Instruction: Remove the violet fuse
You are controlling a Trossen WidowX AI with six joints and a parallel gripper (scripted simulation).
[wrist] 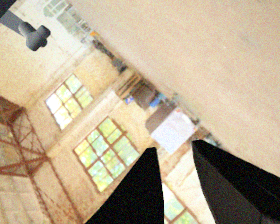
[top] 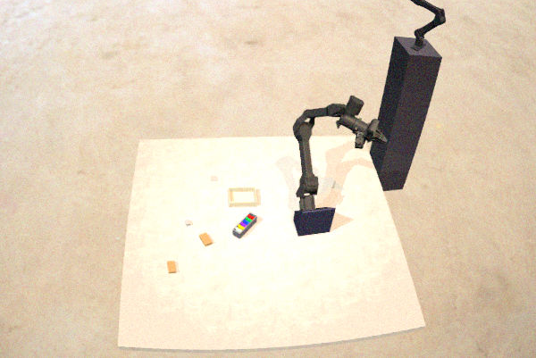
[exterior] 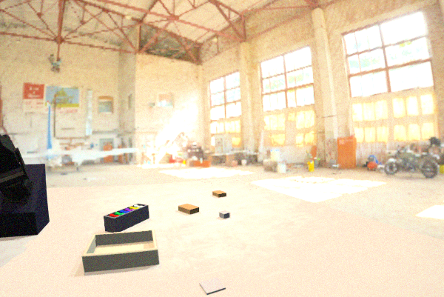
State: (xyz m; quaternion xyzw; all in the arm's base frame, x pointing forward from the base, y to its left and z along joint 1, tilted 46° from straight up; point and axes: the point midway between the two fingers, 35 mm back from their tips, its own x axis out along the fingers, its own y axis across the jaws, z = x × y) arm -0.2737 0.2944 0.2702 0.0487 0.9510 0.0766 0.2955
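While your arm is raised: fingers [top: 381, 136] nearly clenched — grasping nothing, beside the dark pillar [top: 404, 112].
Violet fuse [top: 245, 221]: seated in the fuse block [top: 244, 225] on the worktop [top: 268, 287].
Tray [top: 243, 196]: near the block — apart.

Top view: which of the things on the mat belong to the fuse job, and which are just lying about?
Belongs to the job:
- fuse block, violet fuse seated in it
- tray
- hand, raised far from the block, nearly shut, holding nothing

Lying about:
- two orange blocks
- small pale cube
- flat pale tile
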